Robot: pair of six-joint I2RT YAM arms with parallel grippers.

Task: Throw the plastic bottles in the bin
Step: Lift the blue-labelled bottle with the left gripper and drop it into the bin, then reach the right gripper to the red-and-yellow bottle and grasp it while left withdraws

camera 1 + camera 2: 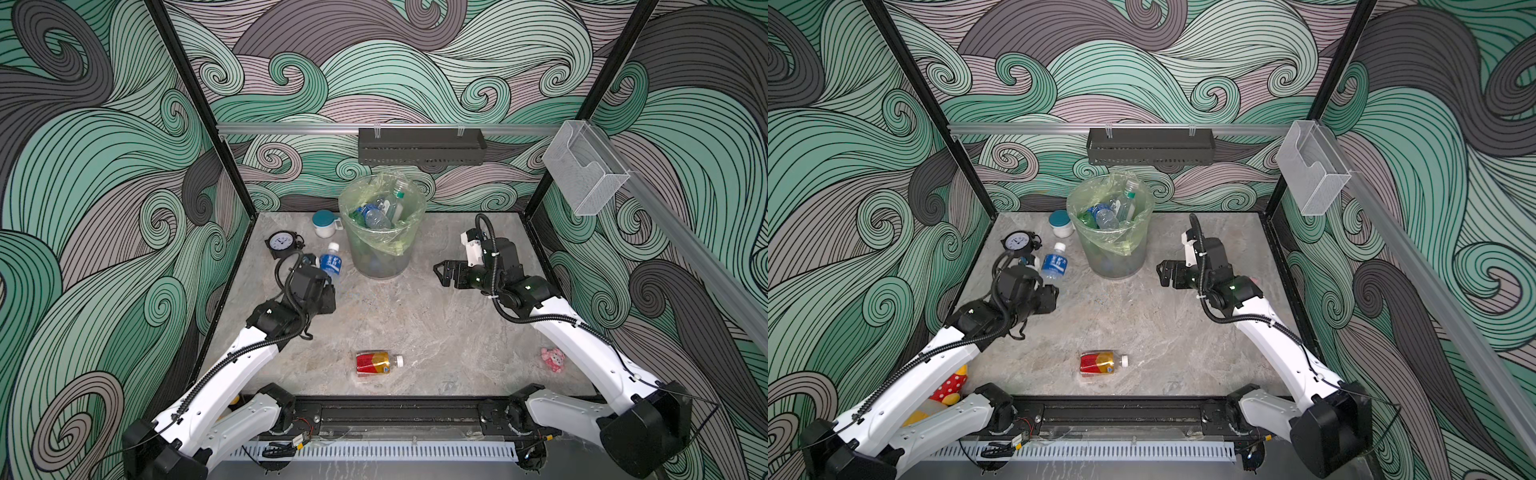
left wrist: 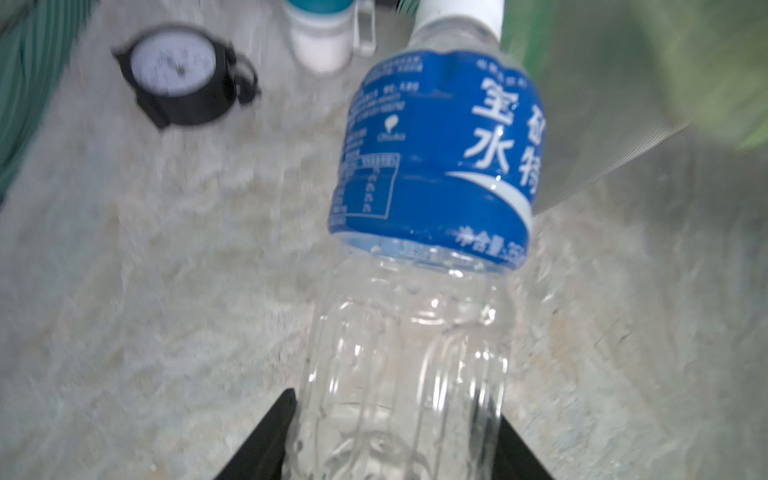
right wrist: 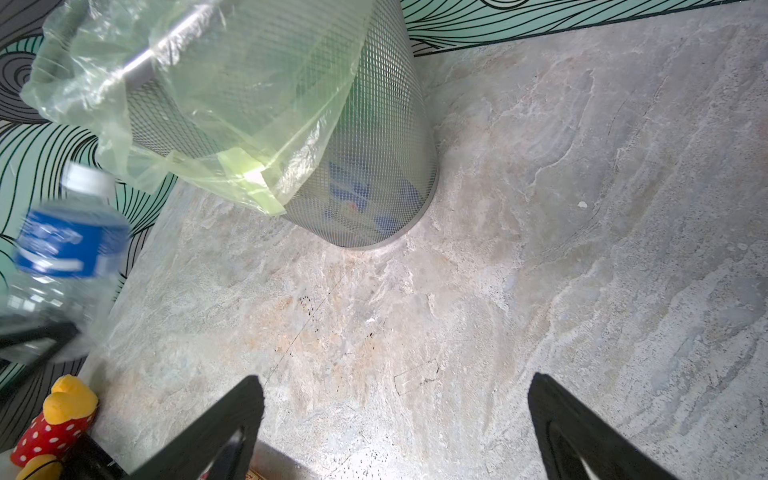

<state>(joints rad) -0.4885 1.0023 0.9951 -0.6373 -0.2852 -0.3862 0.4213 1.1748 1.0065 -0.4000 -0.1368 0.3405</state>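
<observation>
Dial centred on the table (image 1: 436,332), twelve o'clock at the back wall. At about ten o'clock the left gripper (image 1: 329,284) is clenched on the clear lower body of a blue-labelled bottle (image 1: 331,262). The bottle's white cap tilts up toward twelve. In the left wrist view, both black fingers (image 2: 266,440) press its ribbed base. The bottle appears to be clear of the table, though contact beneath it cannot be confirmed. Behind it stand a black-cased dial gauge (image 1: 280,243) and a white jar with a teal lid (image 1: 324,222), neither of them part of the task. At twelve o'clock stands the bin (image 1: 376,257), a mesh bucket lined with a yellow-green bag. Several bottles are piled in it nearly to the rim. The held bottle lies just beside it, at the bin's eight o'clock. At six o'clock a red-and-yellow bottle (image 1: 374,362) lies on its side, not yet collected. At about two o'clock the right gripper (image 1: 439,272) hovers with its jaws spread wide and nothing between them, pointing toward the bin. Judged step: transport of a grasped bottle to the bin. The next move calls for raising the bottle above the rim and the draped bag. The left gripper should then carry it toward the opening and release it over the pile.
</observation>
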